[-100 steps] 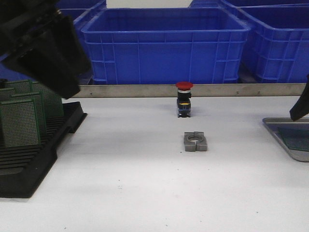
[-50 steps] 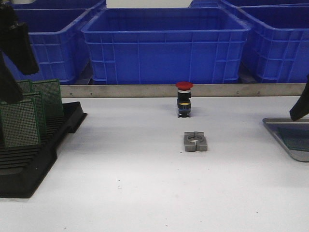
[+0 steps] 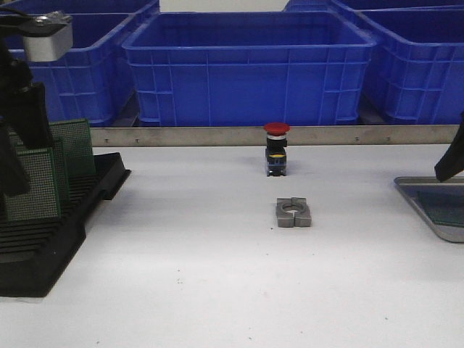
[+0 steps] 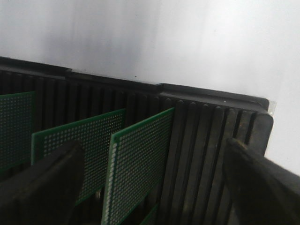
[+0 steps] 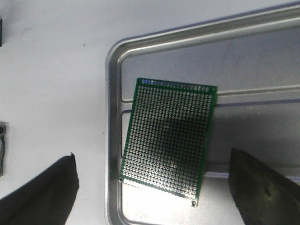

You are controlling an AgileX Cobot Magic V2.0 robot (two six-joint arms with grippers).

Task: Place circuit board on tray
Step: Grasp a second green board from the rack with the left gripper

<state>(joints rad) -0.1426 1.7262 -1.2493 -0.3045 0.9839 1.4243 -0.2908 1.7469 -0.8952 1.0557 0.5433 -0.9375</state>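
Observation:
Several green perforated circuit boards (image 3: 32,185) stand upright in a black slotted rack (image 3: 43,239) at the left. My left gripper (image 3: 18,145) is open just above them. In the left wrist view its dark fingers (image 4: 42,187) stand on either side of two boards (image 4: 140,164), touching neither. The silver tray (image 3: 435,210) lies at the right edge. One circuit board (image 5: 168,140) lies flat in the tray (image 5: 112,117), near its corner. My right gripper (image 5: 152,192) hovers open and empty above that board, and only one finger shows in the front view (image 3: 451,163).
A red-capped push button (image 3: 276,148) and a grey metal clamp block (image 3: 293,212) sit mid-table. Blue plastic crates (image 3: 246,69) line the back behind a metal rail (image 3: 290,135).
My left arm has swung left and come down over the rack, its fingers now around the upright boards. The right arm and the tray have not moved.

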